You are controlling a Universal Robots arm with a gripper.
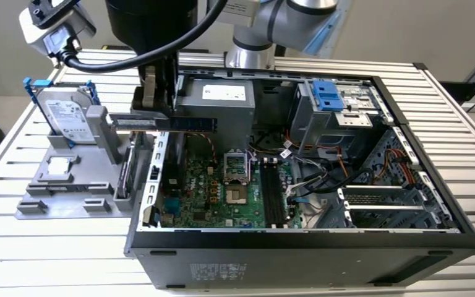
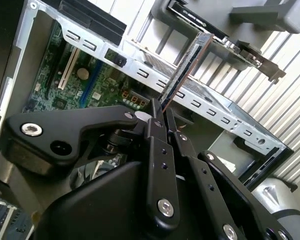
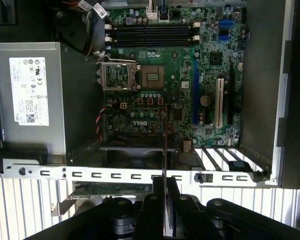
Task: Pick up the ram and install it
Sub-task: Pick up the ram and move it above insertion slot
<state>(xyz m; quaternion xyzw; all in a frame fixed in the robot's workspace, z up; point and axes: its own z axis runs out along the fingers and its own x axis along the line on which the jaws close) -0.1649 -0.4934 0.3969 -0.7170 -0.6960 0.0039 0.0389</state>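
The ram (image 1: 171, 122) is a long dark stick with a bluish face, held level in the air over the case's wall on the exterior view's left. My gripper (image 1: 156, 111) is shut on it from above. The first wrist view catches the ram (image 3: 164, 145) edge-on, as a thin line running out from my gripper (image 3: 165, 190) across the case wall. In the second wrist view the ram (image 2: 182, 70) sticks out from between the fingertips (image 2: 156, 122). The black memory slots (image 3: 152, 36) lie on the green motherboard (image 1: 213, 192), beyond the processor socket (image 3: 152, 76), with nothing seated in them.
The open computer case (image 1: 303, 241) lies on a slatted metal table (image 1: 452, 111). Inside are a grey power supply (image 1: 221, 99), a drive cage with a blue latch (image 1: 330, 96) and loose cables (image 1: 312, 167). A grey fixture (image 1: 64, 198) on the exterior view's left holds a hard drive with blue rails (image 1: 64, 114).
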